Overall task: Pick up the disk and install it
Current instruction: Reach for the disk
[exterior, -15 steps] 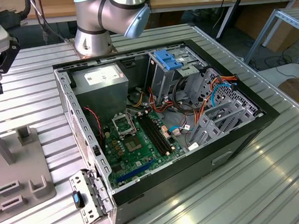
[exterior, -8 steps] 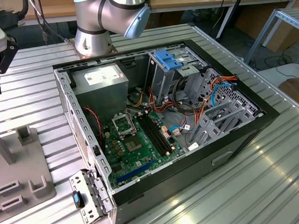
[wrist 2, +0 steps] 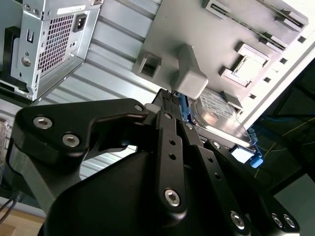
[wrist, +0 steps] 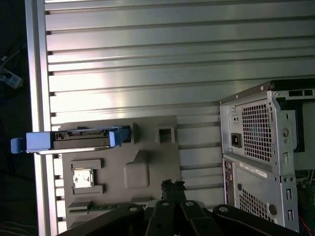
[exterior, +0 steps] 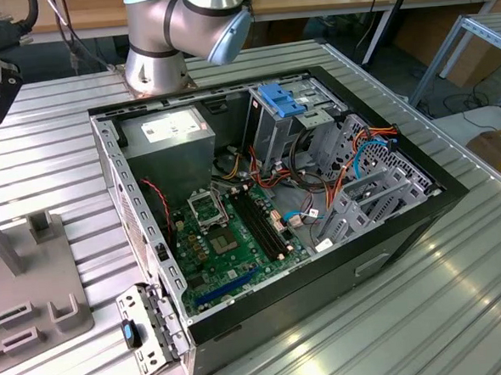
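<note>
Hovering gripper [wrist: 172, 185], jaws together, empty, near the disk [wrist: 81, 139].

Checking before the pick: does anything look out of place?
Only the disk: it stands on edge on the grey fixture, its blue end tab poking past the edge of the table. Nothing looks damaged.

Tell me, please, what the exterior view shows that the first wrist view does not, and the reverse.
Exterior view: the case's open inside, with motherboard, blue latch, and the arm's base. First wrist view: the disk, on edge at the fixture's end, and the case's vented rear. Both: case, grey fixture and ribbed table.
</note>
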You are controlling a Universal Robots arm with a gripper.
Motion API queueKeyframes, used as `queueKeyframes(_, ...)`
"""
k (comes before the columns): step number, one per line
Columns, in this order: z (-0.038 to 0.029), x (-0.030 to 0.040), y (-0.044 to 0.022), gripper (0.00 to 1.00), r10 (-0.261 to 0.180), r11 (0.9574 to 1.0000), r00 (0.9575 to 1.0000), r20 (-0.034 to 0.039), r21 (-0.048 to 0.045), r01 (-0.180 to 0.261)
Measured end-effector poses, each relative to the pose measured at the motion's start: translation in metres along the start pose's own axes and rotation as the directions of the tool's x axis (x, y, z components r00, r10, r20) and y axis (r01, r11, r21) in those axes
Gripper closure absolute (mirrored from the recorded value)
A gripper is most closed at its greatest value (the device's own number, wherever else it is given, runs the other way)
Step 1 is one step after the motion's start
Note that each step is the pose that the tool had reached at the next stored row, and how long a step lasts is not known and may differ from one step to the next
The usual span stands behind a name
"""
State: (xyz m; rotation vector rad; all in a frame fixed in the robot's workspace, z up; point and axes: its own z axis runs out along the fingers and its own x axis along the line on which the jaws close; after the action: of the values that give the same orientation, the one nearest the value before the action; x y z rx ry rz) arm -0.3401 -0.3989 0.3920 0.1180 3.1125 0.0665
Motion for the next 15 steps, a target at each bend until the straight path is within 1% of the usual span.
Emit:
queueKeyframes(4, -0.0001, 0.0114, -0.0009, 0.89, 0.0, 1.0, 1.0, 0.0, 0.0, 0.0)
queueKeyframes(6, -0.0002, 0.0193, -0.0015, 0.89, 0.0, 1.0, 1.0, 0.0, 0.0, 0.0)
queueKeyframes(10, -0.0004, 0.0269, -0.0021, 0.89, 0.0, 1.0, 1.0, 0.0, 0.0, 0.0)
queueKeyframes(11, -0.0004, 0.03, -0.0023, 0.89, 0.0, 1.0, 1.0, 0.0, 0.0, 0.0)
queueKeyframes(15, -0.0003, 0.0313, -0.0024, 0.89, 0.0, 1.0, 1.0, -0.0001, 0.0, 0.0)
